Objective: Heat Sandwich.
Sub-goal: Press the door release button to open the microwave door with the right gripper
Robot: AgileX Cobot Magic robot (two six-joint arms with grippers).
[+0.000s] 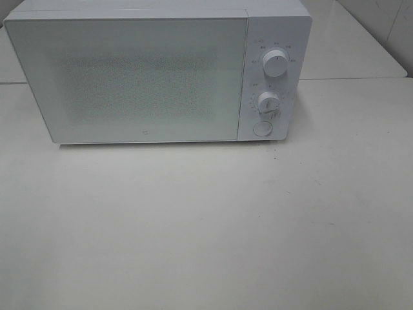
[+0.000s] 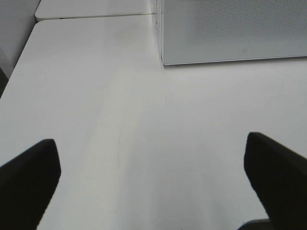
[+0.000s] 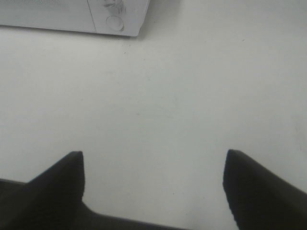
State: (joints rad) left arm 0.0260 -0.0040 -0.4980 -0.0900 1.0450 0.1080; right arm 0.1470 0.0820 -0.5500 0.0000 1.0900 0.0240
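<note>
The sandwich is out of view in every frame. A white microwave [image 1: 158, 71] stands at the back of the table with its door shut; its lower corner shows in the left wrist view [image 2: 230, 33] and its control side in the right wrist view [image 3: 96, 17]. My left gripper [image 2: 152, 179] is open over bare table, with nothing between its dark fingers [image 2: 29, 182]. My right gripper [image 3: 153, 187] is open too, over bare table in front of the microwave's button. Neither arm appears in the exterior high view.
The microwave has two round knobs [image 1: 276, 64] [image 1: 268, 103] and a round button [image 1: 261, 128] on its right panel. A white table [image 1: 206, 232] stretches in front of it. A seam [image 1: 361, 79] to a second table runs behind.
</note>
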